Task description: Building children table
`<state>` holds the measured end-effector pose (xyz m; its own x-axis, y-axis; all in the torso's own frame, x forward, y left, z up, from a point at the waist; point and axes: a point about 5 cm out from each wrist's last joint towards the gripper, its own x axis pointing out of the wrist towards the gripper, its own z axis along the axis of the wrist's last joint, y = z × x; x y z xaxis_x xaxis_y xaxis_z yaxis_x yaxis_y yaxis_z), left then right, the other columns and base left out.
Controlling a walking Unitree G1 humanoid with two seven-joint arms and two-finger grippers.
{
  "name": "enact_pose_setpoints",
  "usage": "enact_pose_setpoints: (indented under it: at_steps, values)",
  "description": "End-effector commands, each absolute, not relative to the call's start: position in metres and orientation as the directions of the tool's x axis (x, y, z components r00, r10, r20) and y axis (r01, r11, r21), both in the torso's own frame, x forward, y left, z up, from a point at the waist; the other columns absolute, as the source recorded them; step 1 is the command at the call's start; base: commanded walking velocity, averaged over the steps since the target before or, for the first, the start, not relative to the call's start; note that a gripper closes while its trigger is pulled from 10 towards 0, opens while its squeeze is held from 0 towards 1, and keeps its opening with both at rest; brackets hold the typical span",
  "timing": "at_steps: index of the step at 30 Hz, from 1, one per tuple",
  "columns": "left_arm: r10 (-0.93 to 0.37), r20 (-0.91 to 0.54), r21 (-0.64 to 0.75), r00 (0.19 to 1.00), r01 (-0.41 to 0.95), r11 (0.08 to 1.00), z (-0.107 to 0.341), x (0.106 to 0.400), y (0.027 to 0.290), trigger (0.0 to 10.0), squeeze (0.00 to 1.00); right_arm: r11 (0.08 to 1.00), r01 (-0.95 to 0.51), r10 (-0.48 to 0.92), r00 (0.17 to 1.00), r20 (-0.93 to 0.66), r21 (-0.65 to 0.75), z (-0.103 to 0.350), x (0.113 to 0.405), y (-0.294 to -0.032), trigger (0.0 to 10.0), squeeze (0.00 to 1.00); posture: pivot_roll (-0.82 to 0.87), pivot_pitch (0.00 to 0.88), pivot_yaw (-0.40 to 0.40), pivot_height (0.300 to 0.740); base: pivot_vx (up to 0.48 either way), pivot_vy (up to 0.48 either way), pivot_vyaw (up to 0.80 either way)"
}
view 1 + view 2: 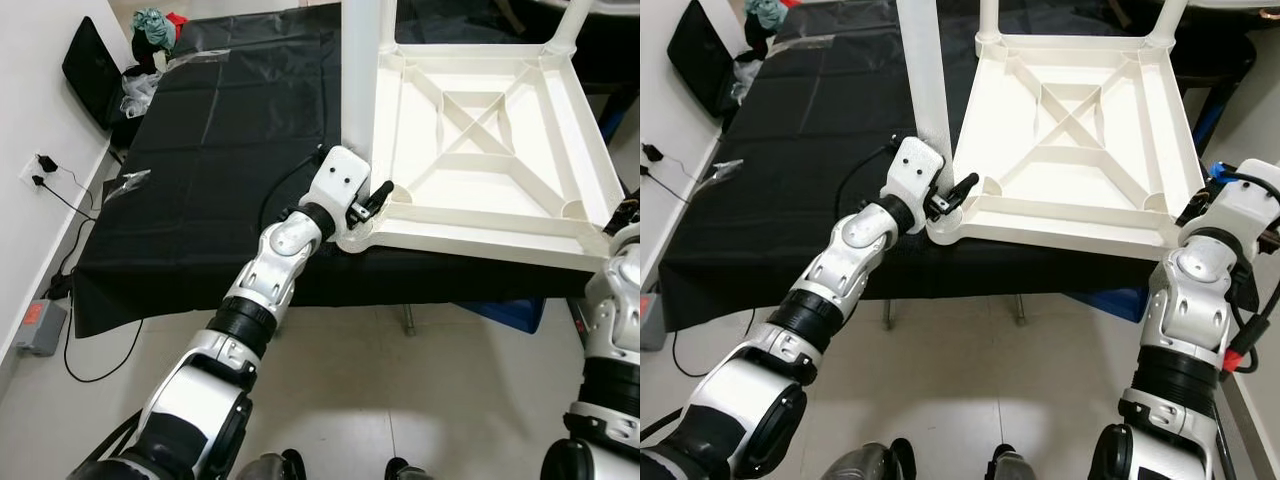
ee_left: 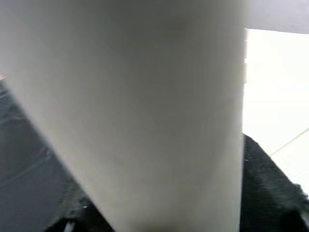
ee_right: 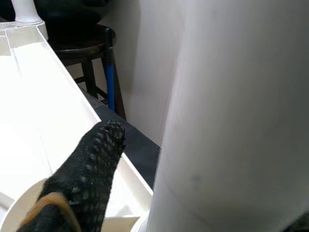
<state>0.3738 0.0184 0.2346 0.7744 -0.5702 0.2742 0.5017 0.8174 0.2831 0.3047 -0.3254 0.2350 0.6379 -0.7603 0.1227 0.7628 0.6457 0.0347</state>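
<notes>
A white plastic children's table [image 1: 470, 215] lies upside down on a black-covered work table [image 1: 220, 150], its ribbed underside facing up. Two white legs stand in its far corners [image 1: 987, 15] [image 1: 1170, 20]. A third white leg [image 1: 360, 70] rises at the near-left corner, and my left gripper [image 1: 372, 200] is shut around its base just above the corner socket. The same leg [image 2: 145, 116] is very close in the left wrist view. My right gripper [image 1: 1192, 208] rests at the table's near-right corner [image 3: 29, 212], beside a pale rounded surface [image 3: 231, 121].
Crumpled plastic wrap [image 1: 135, 90], a black case [image 1: 90, 65] and bundled cloth [image 1: 155, 25] lie at the work table's far left. Cables run from a wall socket [image 1: 35, 170] to a box on the floor [image 1: 40, 325]. A dark stool [image 3: 87, 43] stands beyond the right side.
</notes>
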Motion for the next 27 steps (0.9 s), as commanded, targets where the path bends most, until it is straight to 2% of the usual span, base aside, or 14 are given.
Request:
enact_pose_setpoints:
  at_steps: [1, 8, 12, 13, 14, 15, 16, 19, 20, 21, 22, 27]
  values:
    - [-0.552, 0.276, 0.282, 0.787, 0.483, 0.829, 0.233, 0.375, 0.023, 0.0, 0.0, 0.65, 0.759, -0.758, 0.644, 0.105, 0.04, 0.23, 0.305, -0.326, 0.0, 0.0, 0.12, 0.255, 0.079, 0.74, 0.0, 0.0, 0.0]
    - [-0.535, 0.283, 0.278, 0.796, 0.465, 0.84, 0.232, 0.376, 0.025, 0.0, 0.0, 0.659, 0.751, -0.751, 0.654, 0.094, 0.038, 0.226, 0.307, -0.324, 0.0, 0.0, 0.13, 0.247, 0.071, 0.74, 0.0, 0.0, 0.0]
    - [-0.509, 0.282, 0.277, 0.813, 0.439, 0.855, 0.23, 0.377, 0.029, 0.0, 0.0, 0.698, 0.715, -0.715, 0.692, 0.103, 0.045, 0.227, 0.313, -0.317, 0.0, 0.0, 0.12, 0.235, 0.07, 0.74, 0.0, 0.0, 0.0]
    - [-0.495, 0.281, 0.303, 0.822, 0.414, 0.858, 0.23, 0.378, 0.03, 9.5, 0.0, 0.736, 0.674, -0.676, 0.729, 0.107, 0.061, 0.228, 0.318, -0.312, 0.0, 0.0, 0.12, 0.229, 0.069, 0.74, 0.0, 0.0, 0.0]
    - [-0.495, 0.281, 0.303, 0.822, 0.414, 0.858, 0.23, 0.378, 0.03, 9.5, 0.0, 0.736, 0.674, -0.676, 0.729, 0.107, 0.061, 0.228, 0.318, -0.312, 0.0, 0.0, 0.12, 0.229, 0.069, 0.74, 0.0, 0.0, 0.0]
    - [-0.474, 0.286, 0.327, 0.833, 0.38, 0.865, 0.229, 0.379, 0.032, 10.0, 0.0, 0.776, 0.626, -0.631, 0.769, 0.105, 0.08, 0.229, 0.323, -0.307, 0.0, 0.0, 0.12, 0.228, 0.07, 0.74, 0.0, 0.0, 0.0]
    - [-0.444, 0.294, 0.329, 0.846, 0.347, 0.878, 0.229, 0.379, 0.036, 10.0, 0.0, 0.837, 0.54, -0.546, 0.832, 0.095, 0.088, 0.228, 0.332, -0.296, 0.0, 0.0, 0.11, 0.225, 0.072, 0.74, 0.0, 0.0, 0.0]
    - [-0.399, 0.309, 0.347, 0.863, 0.289, 0.892, 0.228, 0.379, 0.042, 10.0, 0.0, 0.88, 0.467, -0.473, 0.877, 0.08, 0.083, 0.226, 0.338, -0.285, 0.0, 0.0, 0.11, 0.219, 0.068, 0.74, 0.0, 0.0, 0.0]
    - [-0.302, 0.33, 0.352, 0.894, 0.18, 0.918, 0.224, 0.377, 0.056, 10.0, 0.0, 0.916, 0.393, -0.397, 0.917, 0.048, 0.084, 0.221, 0.347, -0.272, 3.3, 0.0, 0.12, 0.214, 0.064, 0.74, 0.0, 0.0, 0.0]
    - [-0.302, 0.33, 0.352, 0.894, 0.18, 0.918, 0.224, 0.377, 0.056, 10.0, 0.0, 0.916, 0.393, -0.397, 0.917, 0.048, 0.084, 0.221, 0.347, -0.272, 3.3, 0.0, 0.12, 0.214, 0.064, 0.74, 0.0, 0.0, 0.0]
    - [-0.224, 0.338, 0.355, 0.914, 0.097, 0.93, 0.218, 0.371, 0.069, 10.0, 0.0, 0.929, 0.363, -0.366, 0.93, 0.034, 0.071, 0.219, 0.354, -0.265, 10.0, 0.0, 0.12, 0.213, 0.06, 0.74, 0.0, 0.0, 0.0]
    - [-0.128, 0.35, 0.386, 0.928, -0.019, 0.922, 0.21, 0.358, 0.089, 10.0, 0.0, 0.948, 0.315, -0.318, 0.946, 0.057, 0.053, 0.224, 0.364, -0.254, 10.0, 0.0, 0.14, 0.211, 0.053, 0.74, 0.0, 0.0, 0.0]
